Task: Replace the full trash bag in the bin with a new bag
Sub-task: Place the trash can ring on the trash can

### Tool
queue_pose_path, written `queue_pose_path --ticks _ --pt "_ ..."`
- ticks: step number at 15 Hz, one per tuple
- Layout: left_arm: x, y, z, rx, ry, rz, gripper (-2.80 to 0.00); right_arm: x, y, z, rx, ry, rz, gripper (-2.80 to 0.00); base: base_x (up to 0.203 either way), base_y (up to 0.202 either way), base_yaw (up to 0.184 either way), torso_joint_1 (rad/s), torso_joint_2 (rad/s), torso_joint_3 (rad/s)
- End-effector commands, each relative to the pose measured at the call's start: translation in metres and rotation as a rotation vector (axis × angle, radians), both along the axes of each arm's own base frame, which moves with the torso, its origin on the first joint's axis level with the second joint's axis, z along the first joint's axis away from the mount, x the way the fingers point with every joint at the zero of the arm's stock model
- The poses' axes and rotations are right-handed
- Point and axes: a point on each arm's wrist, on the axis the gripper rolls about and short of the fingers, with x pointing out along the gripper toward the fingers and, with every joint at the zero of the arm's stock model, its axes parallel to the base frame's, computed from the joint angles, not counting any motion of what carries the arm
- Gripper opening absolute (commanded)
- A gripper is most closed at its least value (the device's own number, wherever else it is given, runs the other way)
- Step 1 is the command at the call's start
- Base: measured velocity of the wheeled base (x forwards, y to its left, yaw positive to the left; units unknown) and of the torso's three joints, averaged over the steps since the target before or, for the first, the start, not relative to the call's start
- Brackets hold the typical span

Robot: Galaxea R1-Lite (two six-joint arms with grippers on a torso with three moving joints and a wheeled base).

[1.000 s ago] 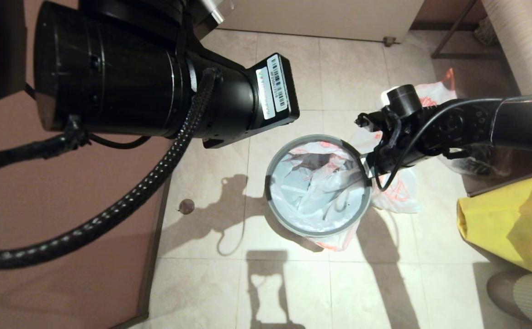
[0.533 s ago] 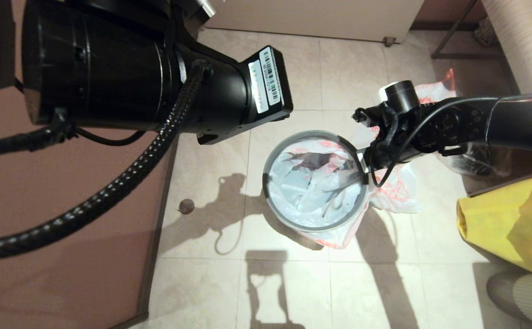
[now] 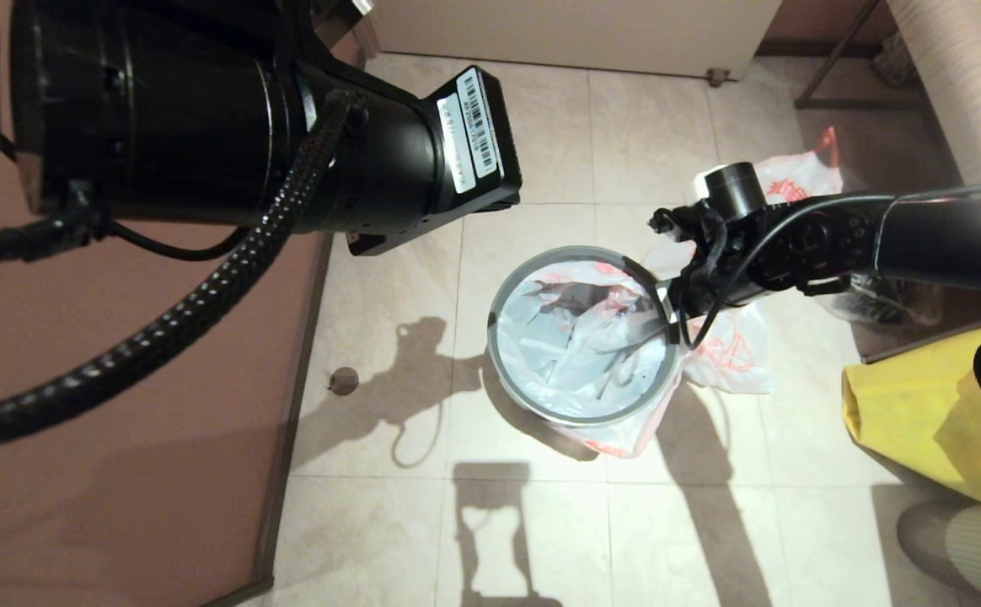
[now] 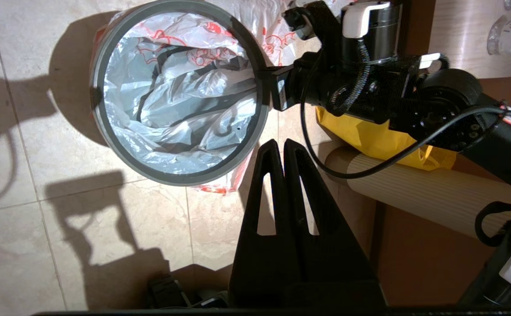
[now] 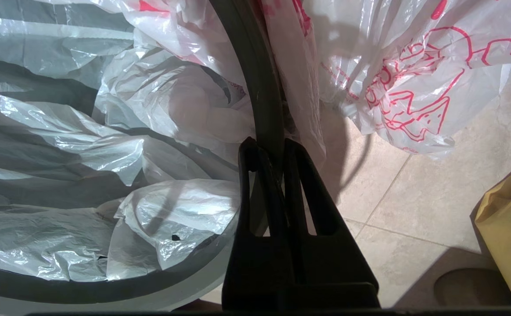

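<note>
Beige tiled floor (image 3: 533,523) carries the bin (image 3: 583,417). Just beside the bin, on its right: the full trash bag (image 3: 731,358). Further right of the bin: yellow bag (image 3: 929,413).

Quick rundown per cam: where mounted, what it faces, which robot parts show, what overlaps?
Head: looks down at the floor; bin at centre, left arm near the lens, right arm reaching in from the right.
Left wrist: above the floor beside the bin; its shut left claw shows, plus the right arm.
Right wrist: at the bin's grey ring; right claw pinches it.
Shared: bin, new bag lining it.
</note>
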Motion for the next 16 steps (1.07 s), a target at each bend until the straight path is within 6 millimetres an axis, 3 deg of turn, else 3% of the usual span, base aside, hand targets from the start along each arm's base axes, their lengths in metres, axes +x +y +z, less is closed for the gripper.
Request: queue_pose_path --ticks 1,6,10,16 --pt "0.002 -0.002 -0.003 0.006 0.008 0.004 -2.80 0.001 -0.005 0.000 -0.004 0.002 -0.013 -2.80 0.000 0.000 0.000 0.000 0.00 0.000" --pt "-0.006 0.008 0.007 -0.021 -0.014 0.008 -2.80 0.002 -0.004 0.000 -0.003 -0.006 -0.014 -2.80 0.000 0.000 0.000 0.000 0.00 0.000" --pt "-0.010 0.011 0.010 -0.030 -0.020 0.001 -2.80 -0.014 -0.005 0.018 0.008 -0.026 -0.017 -2.80 0.000 0.000 0.000 0.000 0.00 0.000" --pt "-0.011 0.012 0.011 -0.035 -0.024 0.002 -2.80 -0.005 0.003 -0.002 -0.005 0.010 -0.012 -2.80 0.000 0.000 0.000 0.000 0.00 0.000"
